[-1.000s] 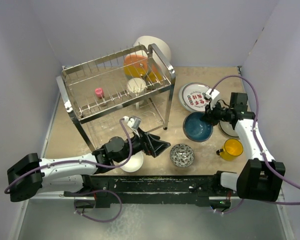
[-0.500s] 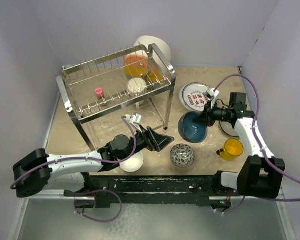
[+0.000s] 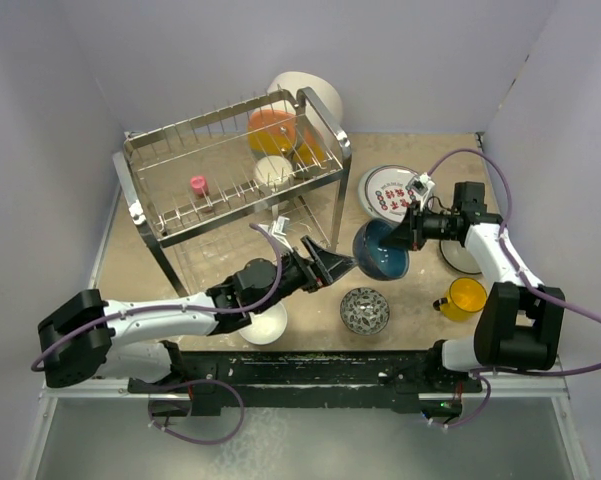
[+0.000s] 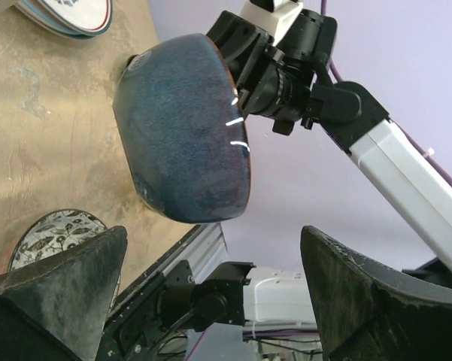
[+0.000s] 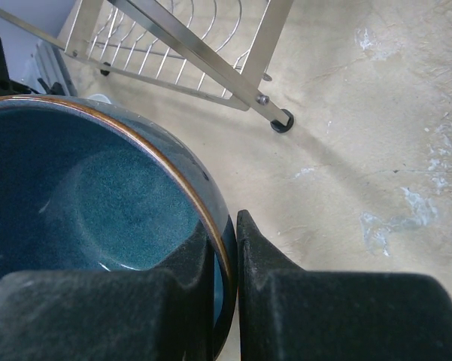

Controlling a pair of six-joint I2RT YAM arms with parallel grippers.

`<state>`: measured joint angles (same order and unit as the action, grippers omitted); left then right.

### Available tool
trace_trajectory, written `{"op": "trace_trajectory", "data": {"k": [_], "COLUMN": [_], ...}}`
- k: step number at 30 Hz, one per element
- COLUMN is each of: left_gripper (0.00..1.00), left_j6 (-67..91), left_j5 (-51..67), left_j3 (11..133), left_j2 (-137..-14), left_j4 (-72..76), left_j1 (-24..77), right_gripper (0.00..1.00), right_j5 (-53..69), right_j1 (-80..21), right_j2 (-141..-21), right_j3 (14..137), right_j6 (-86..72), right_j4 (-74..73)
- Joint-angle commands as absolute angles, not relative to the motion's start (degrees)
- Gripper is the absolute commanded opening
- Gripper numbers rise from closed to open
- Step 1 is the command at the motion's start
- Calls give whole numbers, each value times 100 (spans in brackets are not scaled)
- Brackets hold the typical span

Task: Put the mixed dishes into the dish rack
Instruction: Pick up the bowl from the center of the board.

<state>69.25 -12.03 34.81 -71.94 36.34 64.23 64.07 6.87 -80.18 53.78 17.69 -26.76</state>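
Note:
My right gripper [image 3: 407, 232] is shut on the rim of the dark blue bowl [image 3: 380, 250] and holds it tilted above the table; one finger is inside the rim and one outside [image 5: 233, 248]. My left gripper [image 3: 337, 266] is open and empty just left of the bowl, and the bowl's underside [image 4: 184, 139] is in front of its fingertips [image 4: 60, 278]. The chrome dish rack [image 3: 230, 170] stands at the back left. On the table are a small grey-patterned bowl [image 3: 365, 310], a yellow cup [image 3: 467, 297], a red-lettered white plate [image 3: 392, 192] and a white bowl [image 3: 265, 325] partly under my left arm.
The rack's upper tier holds orange dishes [image 3: 272, 128], a small white cup [image 3: 273, 172] and a pink piece [image 3: 198, 185]. A large white bowl [image 3: 310, 92] stands behind the rack. A plate [image 3: 458, 258] lies under my right arm. The rack's leg [image 5: 274, 120] is close by.
My right gripper has lifted the dark blue bowl off the table, tilted it and carried it left. My left arm has reached right and up towards it, jaws open.

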Motion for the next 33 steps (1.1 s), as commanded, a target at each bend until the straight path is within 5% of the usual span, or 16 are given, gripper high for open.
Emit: {"op": "trace_trajectory", "data": {"k": [1,33], "left_gripper": [99,99], "left_j6": [7637,7275], "left_j5": [-1465,-2013], "left_j3": [3926,4549], "left_j2": [-7312,-8250], "left_j4": [3145,4034], "left_j1": [6451,6721], "right_gripper": [0,0], "right_j5": [7182,7490], "right_j1": [721,712], "right_j2": [-7855,-7867], "right_j3": [5574,5515], "right_j6": [1013,1010], "right_j4": [-2490,-2549]}}
